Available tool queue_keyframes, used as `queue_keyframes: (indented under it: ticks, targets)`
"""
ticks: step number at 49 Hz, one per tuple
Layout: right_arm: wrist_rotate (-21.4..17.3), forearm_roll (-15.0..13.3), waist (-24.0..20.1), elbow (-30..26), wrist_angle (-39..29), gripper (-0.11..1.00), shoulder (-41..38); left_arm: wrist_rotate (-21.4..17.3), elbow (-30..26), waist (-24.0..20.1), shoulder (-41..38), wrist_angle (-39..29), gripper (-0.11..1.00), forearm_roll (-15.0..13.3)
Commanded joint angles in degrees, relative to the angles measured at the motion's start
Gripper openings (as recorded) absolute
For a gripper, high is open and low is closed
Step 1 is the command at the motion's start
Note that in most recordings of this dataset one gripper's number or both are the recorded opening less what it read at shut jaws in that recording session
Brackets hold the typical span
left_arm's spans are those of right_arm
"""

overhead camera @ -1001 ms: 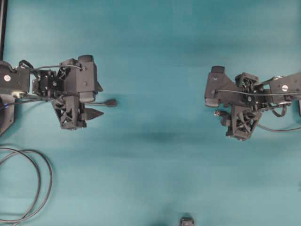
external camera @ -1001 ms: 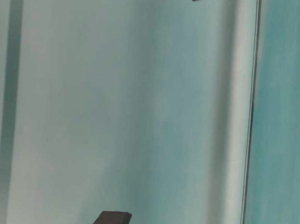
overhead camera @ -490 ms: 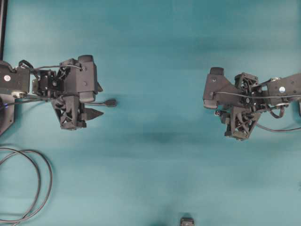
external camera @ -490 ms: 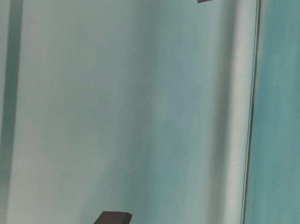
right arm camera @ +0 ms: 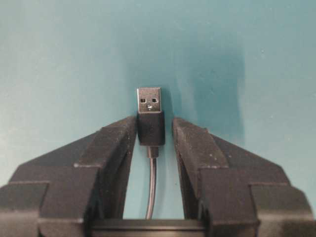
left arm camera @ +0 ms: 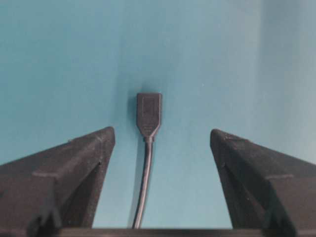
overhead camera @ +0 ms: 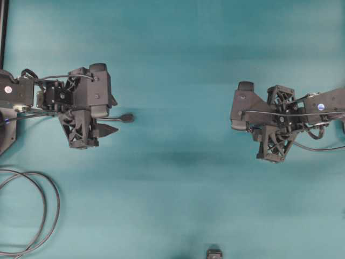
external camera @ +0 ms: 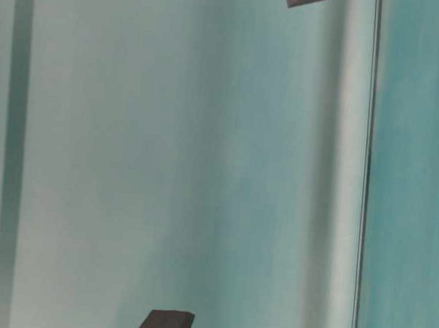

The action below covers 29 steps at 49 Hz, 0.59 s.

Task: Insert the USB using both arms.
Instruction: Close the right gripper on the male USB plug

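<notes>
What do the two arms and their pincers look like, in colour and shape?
Both arms are matte black. The left arm and right arm have boxy housings, lattice-like open brackets and thin dark cables looped along them, plus small round pale marks. The left pincer and right pincer each have two black wedge-shaped fingers with a rough, grainy surface.

The left arm [overhead camera: 32, 97] reaches in from the worktop's left edge, its left gripper [left arm camera: 160, 148] spread wide with both fingers well apart. The right arm [overhead camera: 318, 105] comes in from the right edge; the right gripper [right arm camera: 154, 131] has its fingers drawn close together, a narrow gap between them.
</notes>
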<state>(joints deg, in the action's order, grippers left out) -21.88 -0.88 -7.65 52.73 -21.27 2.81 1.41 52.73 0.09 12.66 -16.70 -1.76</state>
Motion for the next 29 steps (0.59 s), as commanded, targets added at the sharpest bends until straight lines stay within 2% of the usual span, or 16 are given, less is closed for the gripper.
queue_keyframes:
  ticks: [1, 10, 29]
  targets:
    - [-0.1, 0.2, -1.0, 0.2, -0.3, 0.30, -1.8, 0.7, -0.5, 0.0, 0.2, -0.4, 0.83, -0.1]
    - [0.1, 0.2, -1.1, 0.1, -0.4, 0.30, -1.7, 0.7, -0.7, 0.2, -0.6, -1.2, 0.74, -0.1]
    - [-0.1, 0.2, -1.3, 0.4, -2.5, 0.26, 2.5, 0.6, -3.4, 0.2, -5.9, -0.8, 0.75, -0.1]
